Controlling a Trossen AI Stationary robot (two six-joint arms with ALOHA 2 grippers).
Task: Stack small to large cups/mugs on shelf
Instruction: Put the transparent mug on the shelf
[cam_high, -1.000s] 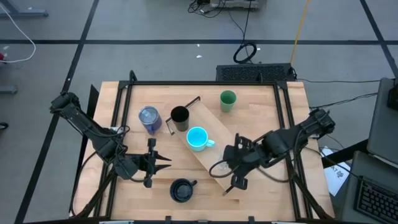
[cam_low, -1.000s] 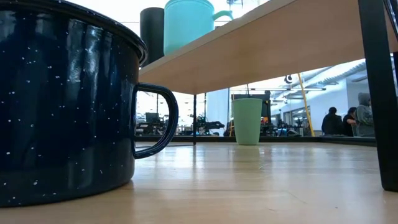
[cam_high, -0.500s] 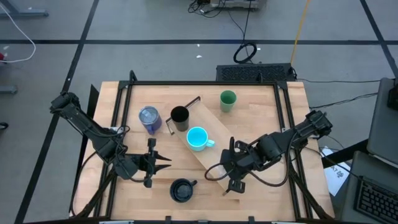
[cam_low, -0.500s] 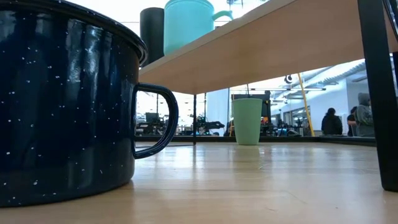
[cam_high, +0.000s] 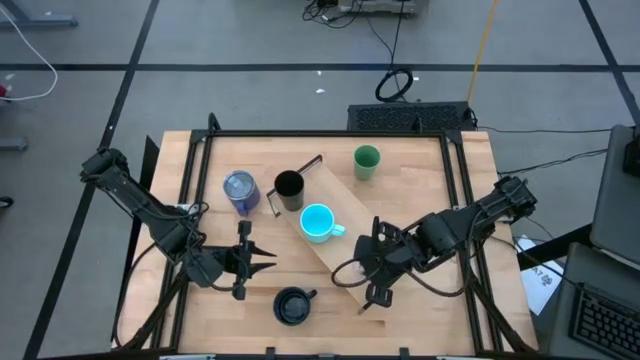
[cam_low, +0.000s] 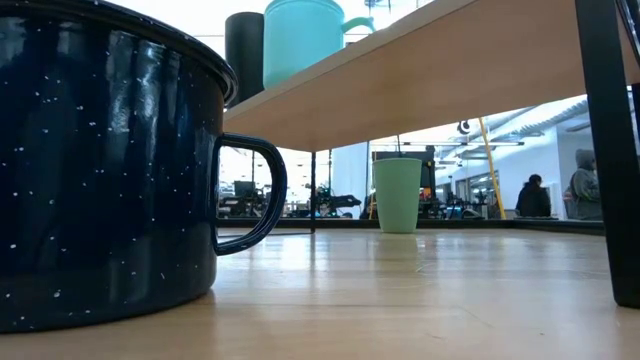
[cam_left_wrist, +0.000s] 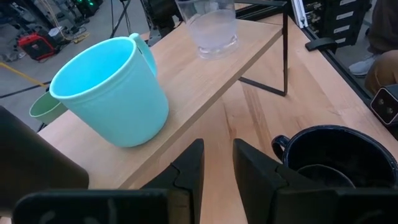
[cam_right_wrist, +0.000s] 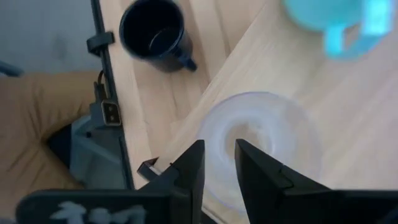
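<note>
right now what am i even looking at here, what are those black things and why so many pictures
Two dark robot arms work at a wooden table, filmed from above, from table height, and from each wrist. The long light-wood shelf plank carries a black cup, a cyan handled mug and a small clear glass cup. On the tabletop stand a green cup, a shiny bluish-purple tumbler and a dark navy handled mug. The right gripper hovers over the glass; the left gripper waits, holding nothing.

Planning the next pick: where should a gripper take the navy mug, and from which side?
Pinch the navy mug by its rim from above, probably opposite the handle, which points toward the shelf. It stands upright and open on the table, alone, with the left gripper nearest.
</note>
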